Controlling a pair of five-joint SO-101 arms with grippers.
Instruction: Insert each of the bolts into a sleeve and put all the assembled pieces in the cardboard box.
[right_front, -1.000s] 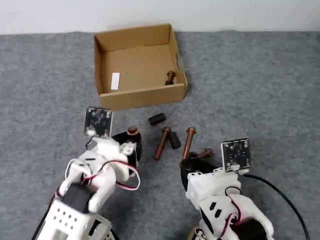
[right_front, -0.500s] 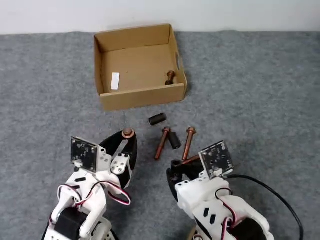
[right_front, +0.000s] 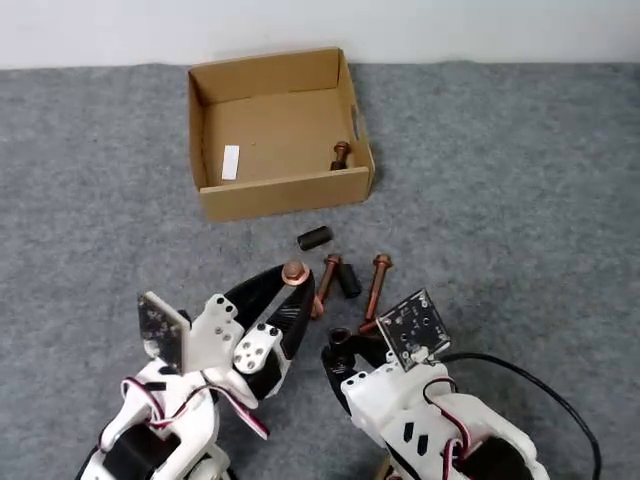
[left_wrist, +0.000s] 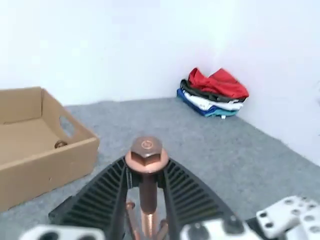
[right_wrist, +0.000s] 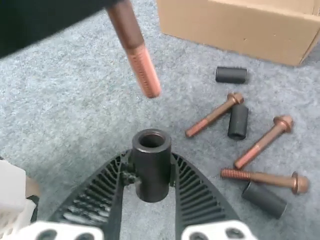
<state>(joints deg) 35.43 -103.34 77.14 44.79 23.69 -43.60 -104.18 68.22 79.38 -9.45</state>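
The left pincer (left_wrist: 145, 172) has swung rightward, clenched on a bolt (left_wrist: 146, 152) held upright, head up, threaded tip down, near the upright sleeve (right_wrist: 151, 175) gripped by the right pincer (right_wrist: 151, 159).

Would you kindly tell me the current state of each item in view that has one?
left end effector: shut on held bolt
held bolt: gripped, not yet inserted
right end effector: shut on held sleeve
held sleeve: gripped upright, bore empty
cardboard box: open, one assembled piece inside
loose bolts: lying flat, unsleeved
loose sleeves: lying flat, empty
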